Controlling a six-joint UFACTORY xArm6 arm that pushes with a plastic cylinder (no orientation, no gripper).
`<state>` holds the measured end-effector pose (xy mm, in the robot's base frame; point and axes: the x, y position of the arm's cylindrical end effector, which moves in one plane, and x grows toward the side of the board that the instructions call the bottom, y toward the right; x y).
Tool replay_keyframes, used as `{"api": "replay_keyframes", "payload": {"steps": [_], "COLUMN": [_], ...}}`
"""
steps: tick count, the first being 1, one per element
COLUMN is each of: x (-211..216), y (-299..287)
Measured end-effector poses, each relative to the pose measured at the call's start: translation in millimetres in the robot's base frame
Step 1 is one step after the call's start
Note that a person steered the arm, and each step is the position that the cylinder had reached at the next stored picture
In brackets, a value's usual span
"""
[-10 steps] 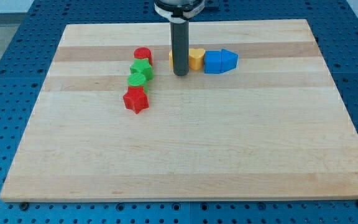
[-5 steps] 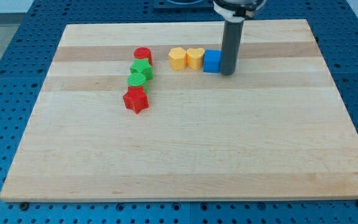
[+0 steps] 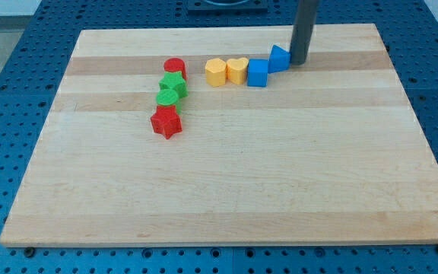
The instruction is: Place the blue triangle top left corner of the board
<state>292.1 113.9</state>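
Note:
The blue triangle (image 3: 279, 58) lies near the board's top, right of centre, touching the blue cube (image 3: 258, 74) at its lower left. My tip (image 3: 299, 62) stands right against the triangle's right side. The dark rod rises from there out of the view's top.
A yellow hexagon (image 3: 216, 71) and a yellow heart (image 3: 237, 70) sit in a row left of the blue cube. Further left a red cylinder (image 3: 175, 67), two green blocks (image 3: 174, 83) (image 3: 167, 97) and a red star (image 3: 166, 122) form a column. The wooden board (image 3: 226, 190) lies on a blue pegboard table.
My tip moved from the yellow blocks rightward past the blue blocks, then up to the triangle's right side. The blue triangle shifted up and slightly left of where it was.

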Motion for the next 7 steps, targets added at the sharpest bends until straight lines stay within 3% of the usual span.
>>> {"api": "replay_keyframes", "payload": {"steps": [4,7], "x": [18,-10], "y": [-39,-98]}}
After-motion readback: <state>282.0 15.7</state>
